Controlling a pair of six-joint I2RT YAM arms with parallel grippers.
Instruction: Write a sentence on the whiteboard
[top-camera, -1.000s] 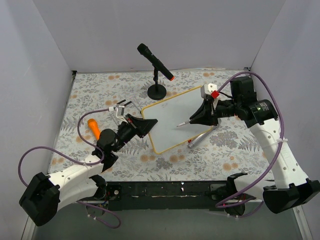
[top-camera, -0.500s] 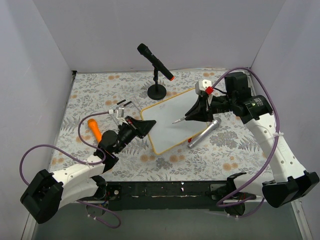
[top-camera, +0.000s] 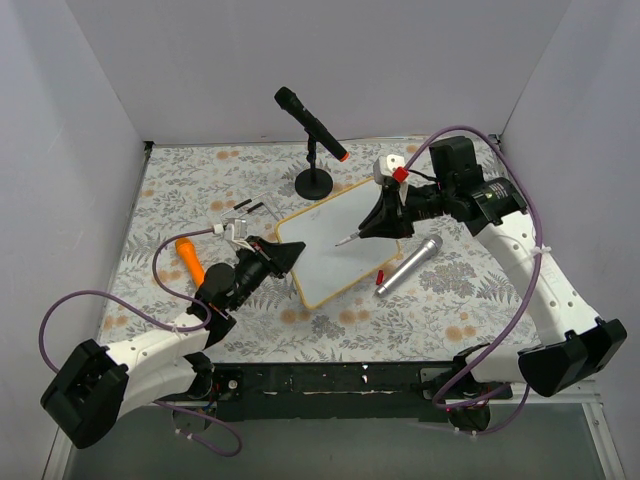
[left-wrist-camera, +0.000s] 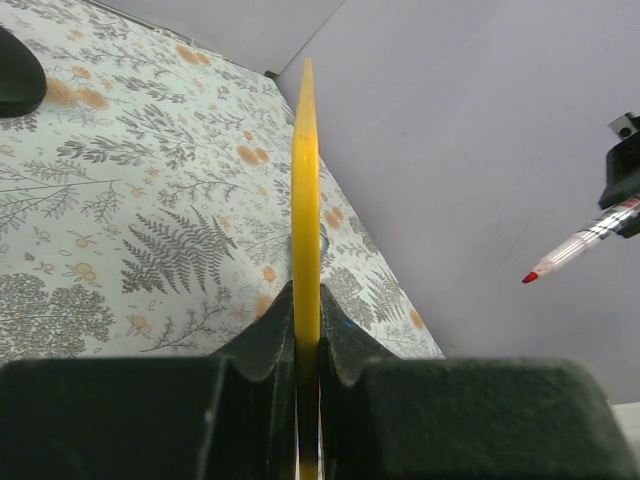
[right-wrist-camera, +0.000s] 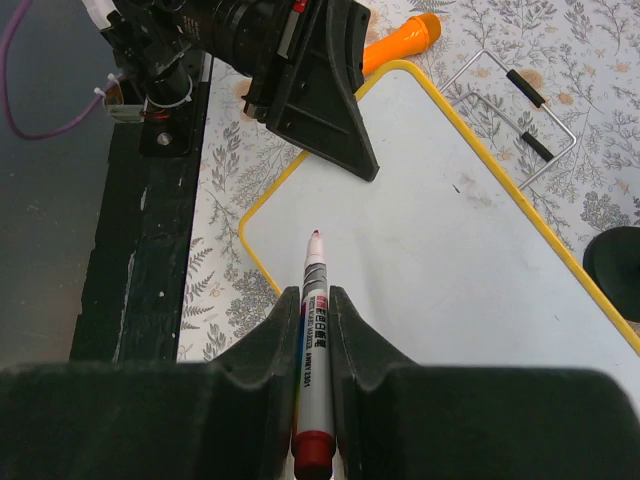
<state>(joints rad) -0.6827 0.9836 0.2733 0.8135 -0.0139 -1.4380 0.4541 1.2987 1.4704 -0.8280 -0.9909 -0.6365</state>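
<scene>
A floral-patterned worktop sits inside plain white walls. The left gripper (left-wrist-camera: 307, 300) is closed tight on the yellow-framed edge of the whiteboard (top-camera: 325, 262) at its left corner. The board is held slantwise above the mid-worktop, its white face up. The right gripper (right-wrist-camera: 313, 302) is clamped on a red marker (right-wrist-camera: 312, 335) whose tip points down at the board's middle; whether it touches is unclear. Just beside the board's right edge lies a silver microphone (top-camera: 408, 265). A black microphone on a stand (top-camera: 312, 125) stands towards the far edge, and an orange handle (top-camera: 188, 258) lies towards the left edge.
</scene>
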